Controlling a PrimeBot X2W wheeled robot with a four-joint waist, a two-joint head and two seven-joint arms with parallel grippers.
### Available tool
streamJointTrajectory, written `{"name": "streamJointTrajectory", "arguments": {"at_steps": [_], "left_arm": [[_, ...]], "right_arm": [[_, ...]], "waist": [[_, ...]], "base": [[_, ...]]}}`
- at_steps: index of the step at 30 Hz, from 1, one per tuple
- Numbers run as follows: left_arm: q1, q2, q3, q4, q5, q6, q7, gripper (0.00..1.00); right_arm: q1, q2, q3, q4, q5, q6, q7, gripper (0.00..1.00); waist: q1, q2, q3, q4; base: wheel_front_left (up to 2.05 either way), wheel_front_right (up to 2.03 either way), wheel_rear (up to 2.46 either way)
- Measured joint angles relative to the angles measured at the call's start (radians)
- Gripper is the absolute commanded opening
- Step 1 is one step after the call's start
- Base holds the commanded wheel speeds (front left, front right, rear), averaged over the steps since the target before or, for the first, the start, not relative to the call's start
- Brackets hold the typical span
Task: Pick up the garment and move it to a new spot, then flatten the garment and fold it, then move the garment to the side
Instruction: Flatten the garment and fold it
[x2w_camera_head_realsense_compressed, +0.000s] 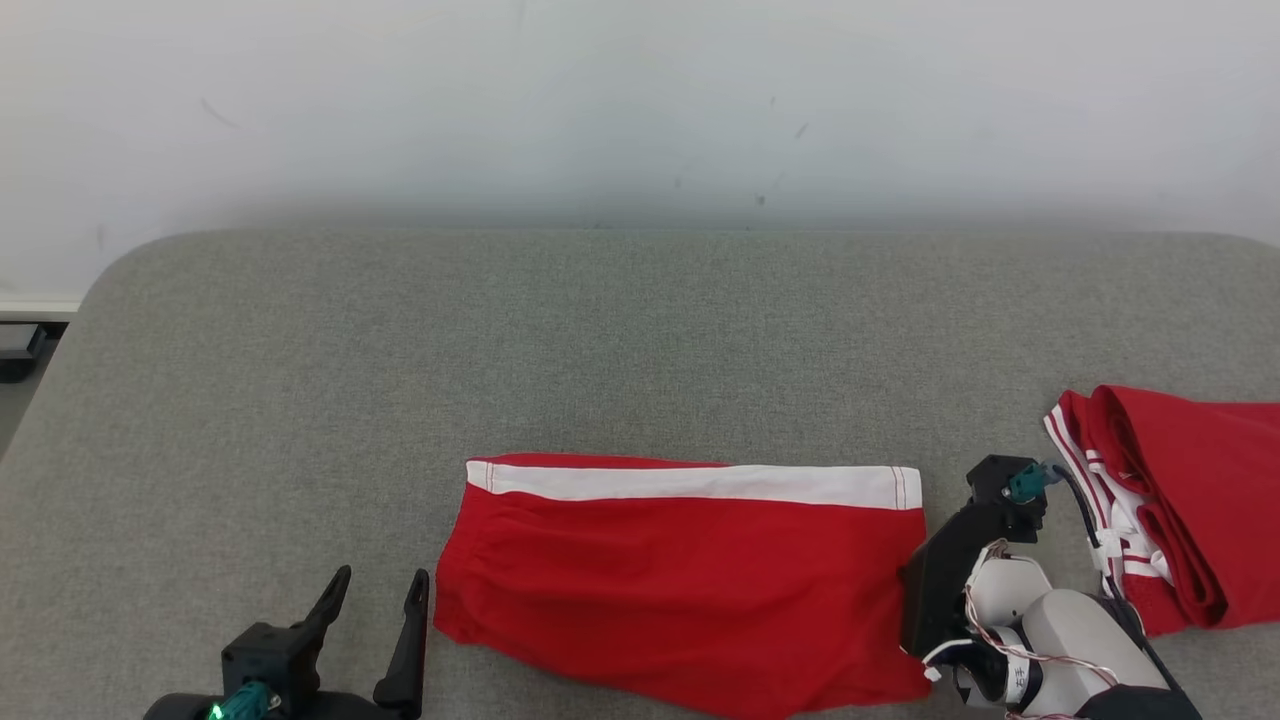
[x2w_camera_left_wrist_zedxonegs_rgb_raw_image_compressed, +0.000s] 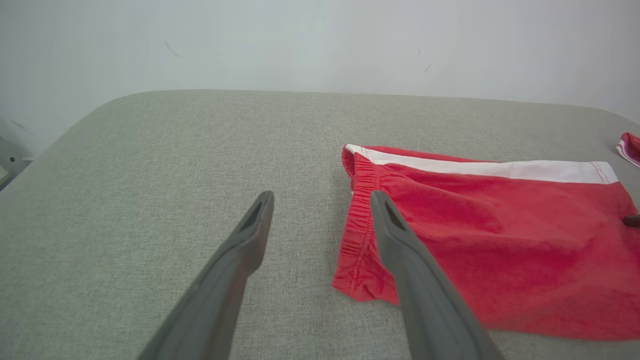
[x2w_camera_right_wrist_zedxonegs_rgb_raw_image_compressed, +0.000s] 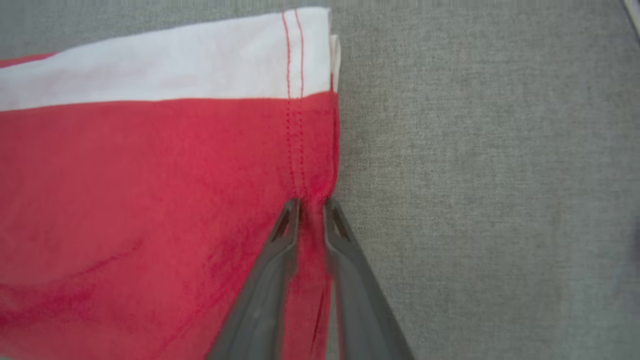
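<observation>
The left hand (x2w_camera_head_realsense_compressed: 382, 575) hovers just left of the red shorts (x2w_camera_head_realsense_compressed: 680, 590), low over the grey table (x2w_camera_head_realsense_compressed: 600, 340). Its two dark fingers are spread wide and hold nothing. One fingertip sits close beside the gathered elastic waistband (x2w_camera_left_wrist_zedxonegs_rgb_raw_image_compressed: 357, 210) without gripping it.

The shorts themselves lie flat near the front edge of the table, about midway across it. They are folded over lengthwise, with a white stripe (x2w_camera_head_realsense_compressed: 700, 483) along their far edge. The cloth looks thin, light and limp. I'd expect it to sag and crease from whatever point it is lifted, and to drag on the rough table cover rather than slide. The waistband and the stitched hem (x2w_camera_right_wrist_zedxonegs_rgb_raw_image_compressed: 310, 150) are the firmer parts, so they look like the safest places to take hold. One at each end should keep the fold from falling open.

At the right end of the shorts, the right hand (x2w_camera_right_wrist_zedxonegs_rgb_raw_image_compressed: 311, 202) has its fingers drawn nearly together on the hem. A small pucker of red cloth is pinched between the tips, just short of the double stitching. The bite is shallow, so the layers may slip out.

Further right of the shorts, well apart from them, a second red garment (x2w_camera_head_realsense_compressed: 1190, 480) lies folded at the table's edge.
</observation>
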Motion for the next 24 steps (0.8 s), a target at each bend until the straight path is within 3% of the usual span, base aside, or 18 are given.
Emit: {"name": "streamJointTrajectory", "arguments": {"at_steps": [1, 2, 13, 14, 16, 17, 24], "left_arm": [[0.000, 0.000, 0.000, 0.000, 0.000, 0.000, 0.000, 1.00], [0.000, 0.000, 0.000, 0.000, 0.000, 0.000, 0.000, 1.00], [-0.003, -0.001, -0.005, -0.002, 0.000, -0.001, 0.007, 1.00], [-0.004, -0.001, -0.006, -0.003, 0.000, -0.001, 0.009, 1.00], [-0.004, -0.002, -0.006, -0.003, 0.000, -0.001, 0.009, 1.00], [-0.005, -0.001, -0.007, -0.003, 0.000, -0.001, 0.009, 1.00], [-0.008, -0.001, -0.005, -0.002, -0.003, -0.003, 0.009, 1.00]], "right_arm": [[-0.005, 0.000, -0.002, 0.001, 0.000, 0.000, 0.000, 0.42], [-0.007, 0.000, -0.002, 0.002, 0.000, 0.000, 0.000, 1.00], [-0.027, 0.001, -0.015, 0.030, -0.002, -0.001, -0.005, 1.00], [-0.028, 0.001, -0.016, 0.032, -0.002, -0.001, -0.005, 0.75], [-0.031, 0.002, -0.016, 0.037, -0.002, -0.001, -0.005, 0.09], [-0.033, 0.001, -0.019, 0.040, -0.002, -0.001, -0.005, 0.00], [-0.052, 0.007, -0.015, 0.057, -0.002, -0.001, -0.014, 0.00]], "waist": [[0.0000, 0.0000, 0.001, 0.000], [0.0000, 0.0000, 0.002, 0.000], [0.0000, 0.0000, 0.009, 0.008], [0.0000, 0.0000, 0.011, 0.010], [0.0000, 0.0000, 0.013, 0.012], [0.0000, 0.0000, 0.014, 0.014], [0.0000, 0.0000, 0.019, 0.024]], "base": [[0.00, 0.00, 0.00], [0.00, 0.00, 0.00], [0.00, 0.00, 0.00], [0.00, 0.00, 0.00], [0.00, 0.00, 0.00], [0.00, 0.00, 0.00], [0.00, 0.00, 0.00]]}}
